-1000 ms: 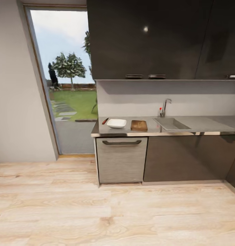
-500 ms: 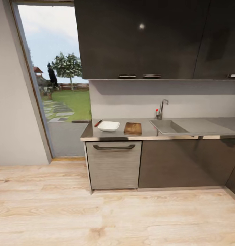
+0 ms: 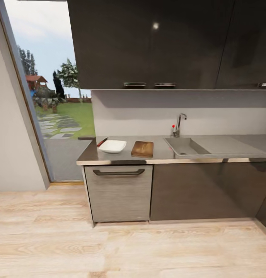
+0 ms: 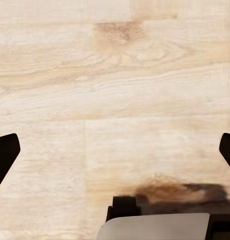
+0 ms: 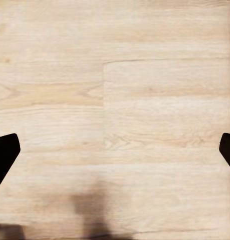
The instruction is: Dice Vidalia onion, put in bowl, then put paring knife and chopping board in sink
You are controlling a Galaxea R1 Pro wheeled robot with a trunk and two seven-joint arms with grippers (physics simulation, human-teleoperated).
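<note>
Ahead in the head view, the dark countertop (image 3: pixel 160 154) carries the white square bowl (image 3: pixel 112 146), with the brown chopping board (image 3: pixel 142 148) just to its right. The red-handled paring knife (image 3: pixel 101 142) lies behind the bowl's left corner. Further right is the steel sink (image 3: pixel 185 147) with its chrome tap (image 3: pixel 178 124); the Vidalia onion is hidden from here. My left gripper (image 4: pixel 115 152) is open over bare wooden floor, fingertips (image 4: pixel 4 155) spread wide. My right gripper (image 5: pixel 115 152) is open too, fingertips (image 5: pixel 4 155) far apart above the floor.
A grey drawer front with a dark handle (image 3: pixel 118 172) sits under the bowl. Dark wall cabinets (image 3: pixel 167 42) hang above the counter. A tall window (image 3: pixel 48 96) stands left of the counter. Light wooden floor (image 3: pixel 129 247) lies between me and the cabinets.
The whole head view has shifted: the counter now looks closer and sits further left and lower, so the camera has moved. Bowl, board and knife kept their places on the countertop.
</note>
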